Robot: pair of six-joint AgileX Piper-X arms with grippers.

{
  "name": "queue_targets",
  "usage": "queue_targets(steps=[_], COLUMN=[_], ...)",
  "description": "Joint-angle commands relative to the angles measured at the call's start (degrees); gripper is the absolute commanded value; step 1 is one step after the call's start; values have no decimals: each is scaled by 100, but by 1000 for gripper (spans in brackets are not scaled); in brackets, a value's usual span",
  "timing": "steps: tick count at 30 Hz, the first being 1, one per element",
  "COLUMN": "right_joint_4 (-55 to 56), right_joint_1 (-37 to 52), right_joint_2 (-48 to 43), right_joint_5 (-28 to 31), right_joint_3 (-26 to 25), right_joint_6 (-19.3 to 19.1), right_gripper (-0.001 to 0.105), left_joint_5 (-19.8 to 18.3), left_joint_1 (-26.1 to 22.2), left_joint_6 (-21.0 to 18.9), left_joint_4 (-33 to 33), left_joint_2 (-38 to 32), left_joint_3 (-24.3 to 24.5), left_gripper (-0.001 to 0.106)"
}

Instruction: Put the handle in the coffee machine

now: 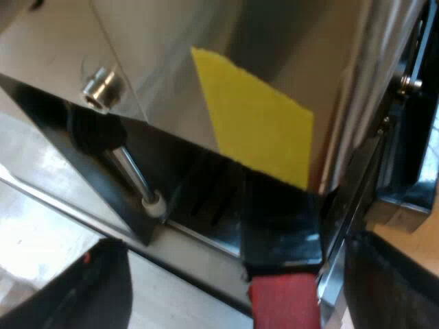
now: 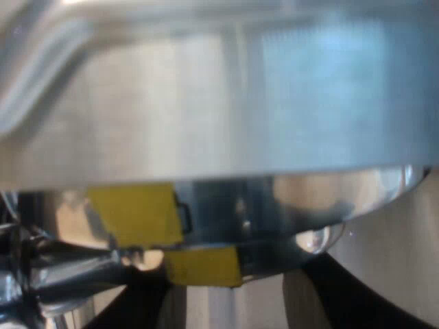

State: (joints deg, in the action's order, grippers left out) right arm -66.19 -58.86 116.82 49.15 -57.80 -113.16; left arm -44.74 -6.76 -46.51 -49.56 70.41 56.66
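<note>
The espresso machine (image 1: 206, 62) stands very close, its brushed metal front carrying a yellow patch (image 1: 257, 127). Under that patch the holder's dark handle (image 1: 281, 226) reaches into the machine's front, and its red end (image 1: 285, 301) points back toward me. My left gripper (image 1: 233, 301) is open, with its fingers (image 1: 75, 295) wide on either side of the red end and not touching it. My right gripper (image 2: 233, 308) is open right against a curved metal part of the machine (image 2: 219, 116), close to a yellow patch (image 2: 202, 266).
A steam wand (image 1: 130, 168) with a metal knob (image 1: 101, 88) hangs beside the handle. The drip tray's slotted edge (image 1: 206, 205) lies below the machine's front. A pale counter (image 1: 41, 233) shows beneath.
</note>
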Motion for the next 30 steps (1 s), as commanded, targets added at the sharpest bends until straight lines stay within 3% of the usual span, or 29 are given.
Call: queue_targets(steps=[1, 10, 14, 23, 30], right_joint_4=[-689, -689, -689, -689, -689], right_joint_1=[28, 28, 28, 28, 28], right_joint_2=[-239, -239, -239, -239, -239], right_joint_5=[16, 16, 16, 16, 16], right_joint_3=[-141, -141, -141, -141, -141], right_joint_6=[-3, -4, -4, -4, -4], right_gripper=[36, 36, 36, 36, 36], left_joint_5=[8, -20, -66, -67, -133], left_joint_1=[8, 8, -234, -822, -864], left_joint_6=[-44, -329, -622, -604, -553], left_joint_4=[10, 10, 10, -67, -1340], left_joint_2=[-47, -399, -467, -868, -923], left_joint_3=[33, 33, 33, 57, 942], left_gripper=[66, 66, 66, 66, 54])
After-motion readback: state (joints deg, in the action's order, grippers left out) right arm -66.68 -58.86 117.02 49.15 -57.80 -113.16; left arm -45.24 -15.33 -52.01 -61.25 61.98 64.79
